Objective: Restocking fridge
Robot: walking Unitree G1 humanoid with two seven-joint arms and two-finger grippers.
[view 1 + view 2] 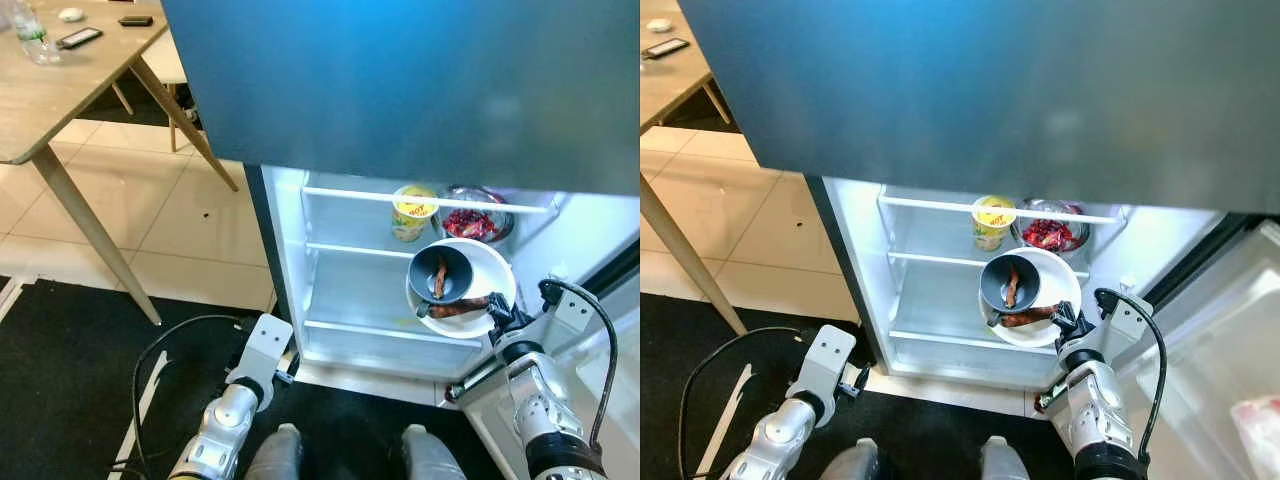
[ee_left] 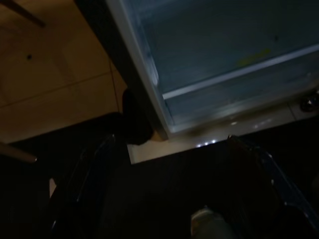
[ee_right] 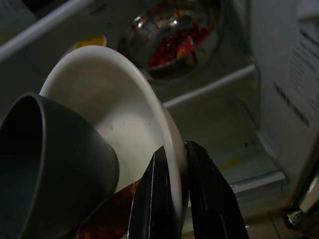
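The fridge [image 1: 330,300] stands open before the robot, its shelves lit. On the middle shelf [image 1: 420,198] a yellow cup [image 1: 413,212] and a metal bowl of red food [image 1: 472,220] are already in place. The white plate [image 1: 485,275] is held in the air in front of the middle shelf [image 1: 350,250], tilted toward the robot. It carries a dark grey bowl [image 1: 443,275] and a brownish piece of food [image 1: 460,308] near its lower edge.

The right pincer [image 3: 175,199] is clamped on the rim of the plate, one finger on each face. I judge this grip thin for such a load, so the plate should be made level first, otherwise the bowl may slide off. Then it should go in slowly, under the upper shelf, and land flat before release.

The left pincer [image 2: 174,199] hangs idle near the floor by the fridge foot, and its fingers seem apart.
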